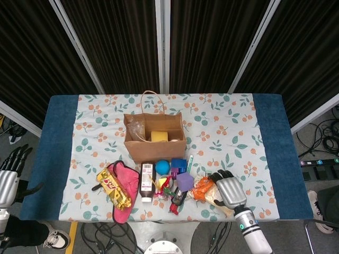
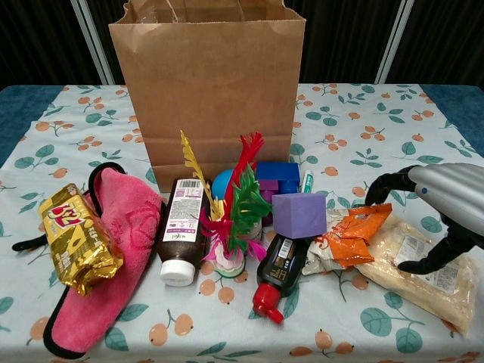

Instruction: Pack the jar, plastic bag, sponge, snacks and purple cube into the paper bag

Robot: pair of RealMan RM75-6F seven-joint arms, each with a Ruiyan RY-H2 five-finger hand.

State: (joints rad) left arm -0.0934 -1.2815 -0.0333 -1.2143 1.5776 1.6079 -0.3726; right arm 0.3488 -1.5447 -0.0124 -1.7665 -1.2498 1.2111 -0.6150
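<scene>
Paper bag [image 1: 154,143] stands upright and open in the middle of the bench [image 1: 270,153], with one yellow sponge [image 1: 159,136] and one clear plastic bag [image 1: 135,128] visible inside it. Whether a jar is in there too cannot be told. In front of the paper bag lie one purple cube [image 2: 299,215], one orange snack packet [image 2: 352,236] and one pale snack packet [image 2: 423,274], the last two touching. Further left are one gold-wrapped bar [image 2: 78,237] resting on one pink cloth [image 2: 121,249], two dark bottles, a larger one [image 2: 181,231] and a smaller one with a red cap [image 2: 277,272], one feathered toy [image 2: 233,212], one blue ball [image 1: 162,167] and one blue block [image 2: 277,174].

The right hand [image 2: 435,208] hovers over the pale snack packet, its fingers [image 2: 382,189] spread and curved downward, with the thumb tip at the packet's top; nothing is clasped. The left hand [image 1: 10,172] hangs off the bench's left edge, fingers apart and straight, holding nothing.
</scene>
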